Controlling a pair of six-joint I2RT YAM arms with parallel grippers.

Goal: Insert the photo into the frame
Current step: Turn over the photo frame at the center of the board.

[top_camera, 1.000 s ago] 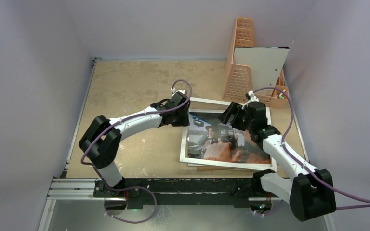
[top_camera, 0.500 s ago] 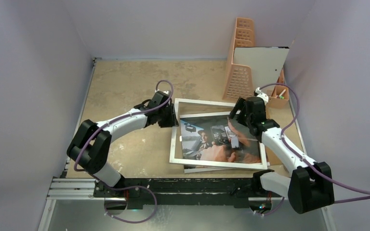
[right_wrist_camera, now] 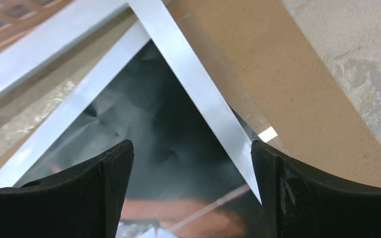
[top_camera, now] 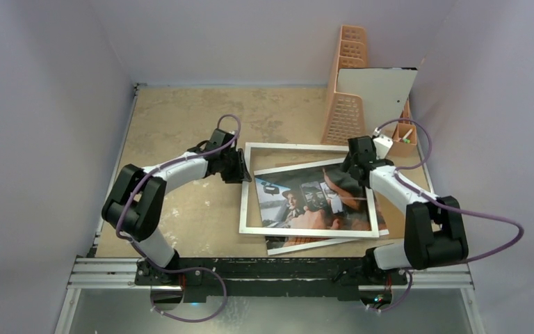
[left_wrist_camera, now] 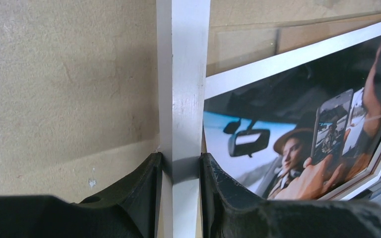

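Left gripper [left_wrist_camera: 181, 161] is clamped on the left rail of the frame [left_wrist_camera: 183, 74]. Right gripper [right_wrist_camera: 191, 148] stands open over the far right corner of the photo [top_camera: 313, 205], which lies skewed to the frame.

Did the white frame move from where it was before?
Yes. The frame slid left, away from the orange basket, with the left gripper clamped on its left side.

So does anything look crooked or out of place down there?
Yes. The glossy printed photo of a person in a car lies twisted under the white rectangular picture frame, not squared to it. Its lower edge pokes out past the frame's near rail. The left hand pinches the frame's left rail.
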